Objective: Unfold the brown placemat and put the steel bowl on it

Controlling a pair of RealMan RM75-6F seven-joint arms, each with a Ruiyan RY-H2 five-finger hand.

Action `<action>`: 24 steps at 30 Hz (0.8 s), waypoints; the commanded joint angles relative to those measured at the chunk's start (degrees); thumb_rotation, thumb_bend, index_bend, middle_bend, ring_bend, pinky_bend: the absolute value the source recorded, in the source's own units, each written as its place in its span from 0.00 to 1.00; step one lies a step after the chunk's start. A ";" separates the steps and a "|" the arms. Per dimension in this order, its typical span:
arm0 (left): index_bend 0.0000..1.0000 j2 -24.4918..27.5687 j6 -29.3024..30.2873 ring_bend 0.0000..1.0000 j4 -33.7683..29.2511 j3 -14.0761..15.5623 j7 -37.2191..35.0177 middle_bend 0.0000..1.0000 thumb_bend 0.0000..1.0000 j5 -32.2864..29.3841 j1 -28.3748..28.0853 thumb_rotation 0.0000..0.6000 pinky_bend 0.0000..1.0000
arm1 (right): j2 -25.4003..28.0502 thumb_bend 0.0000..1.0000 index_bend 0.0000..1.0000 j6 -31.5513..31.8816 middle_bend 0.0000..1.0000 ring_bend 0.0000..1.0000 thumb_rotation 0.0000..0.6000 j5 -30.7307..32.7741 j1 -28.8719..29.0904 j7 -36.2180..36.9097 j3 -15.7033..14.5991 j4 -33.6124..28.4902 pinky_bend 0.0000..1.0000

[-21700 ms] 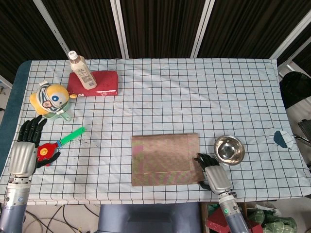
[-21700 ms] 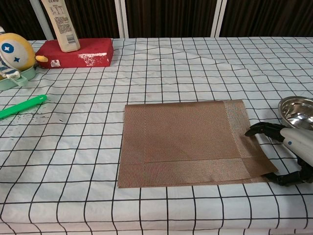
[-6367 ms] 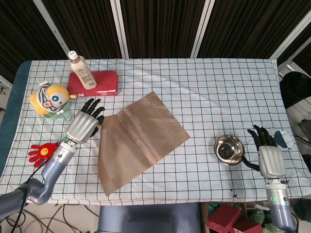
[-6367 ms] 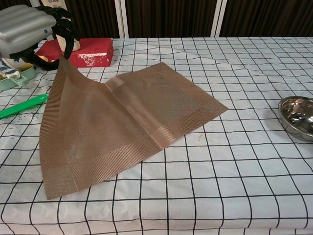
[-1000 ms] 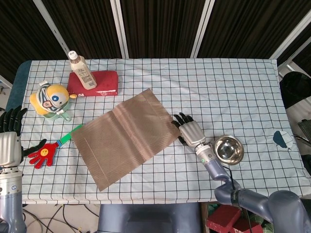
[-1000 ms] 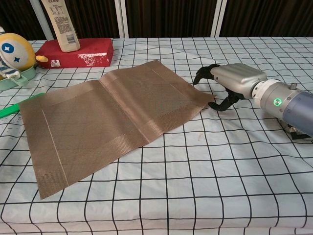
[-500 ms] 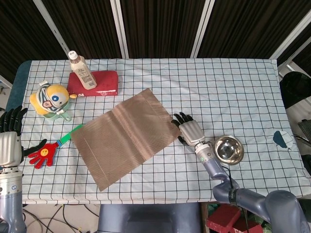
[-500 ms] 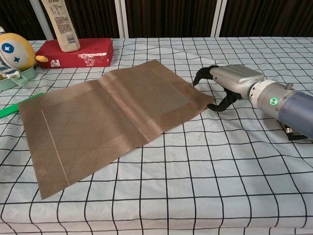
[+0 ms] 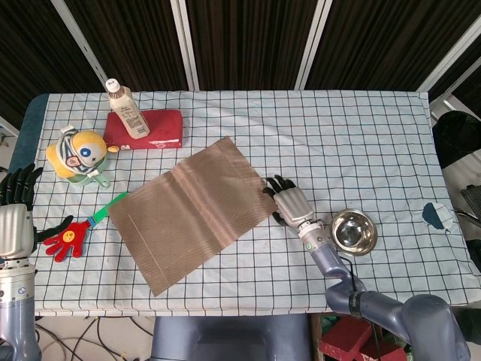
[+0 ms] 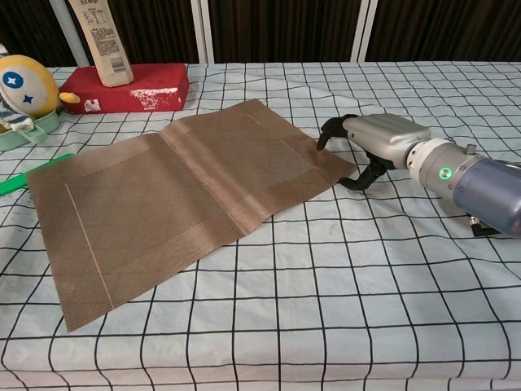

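The mat lies opened out and flat on the checked table, skewed so its long side runs from the near left up toward the middle. A fold crease crosses it, so the unfolding looks done; what remains is squaring it, if wanted, and setting the bowl on it.

The right hand rests at the mat's right corner, fingers curled down beside and over the edge. I cannot tell whether the fingertips pinch the mat or only press against it. That placement suits nudging or tugging the corner to straighten the sheet, which I judge to be the step in hand.

The bowl sits upright on the cloth to the right of the mat, just beside the right forearm and apart from the mat. It is untouched, so the second half of the task is not yet begun. The right hand is the nearer one for lifting it.

The left hand is at the table's left edge, fingers spread and holding nothing, well apart from the mat.

Beyond the mat's left end lie a green stick partly under its edge, a red toy, a round doll, and a bottle standing on a red block.
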 commanded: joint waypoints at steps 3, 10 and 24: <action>0.12 0.04 -0.13 0.01 -0.08 -0.04 -0.08 0.06 0.02 -0.14 0.01 1.00 0.01 | -0.97 0.38 0.34 0.14 0.10 0.06 1.00 -0.73 0.57 1.13 0.05 1.50 0.16; 0.12 0.08 -0.22 0.01 -0.24 -0.12 -0.14 0.06 0.02 -0.17 -0.01 1.00 0.01 | -1.81 0.41 0.39 0.36 0.10 0.06 1.00 -1.67 0.77 2.79 -0.34 2.97 0.16; 0.12 0.05 -0.33 0.01 -0.48 0.04 -0.15 0.06 0.02 0.05 -0.01 1.00 0.01 | 0.35 0.50 0.57 4.08 0.11 0.06 1.00 -3.85 -1.00 3.20 -1.50 -2.13 0.16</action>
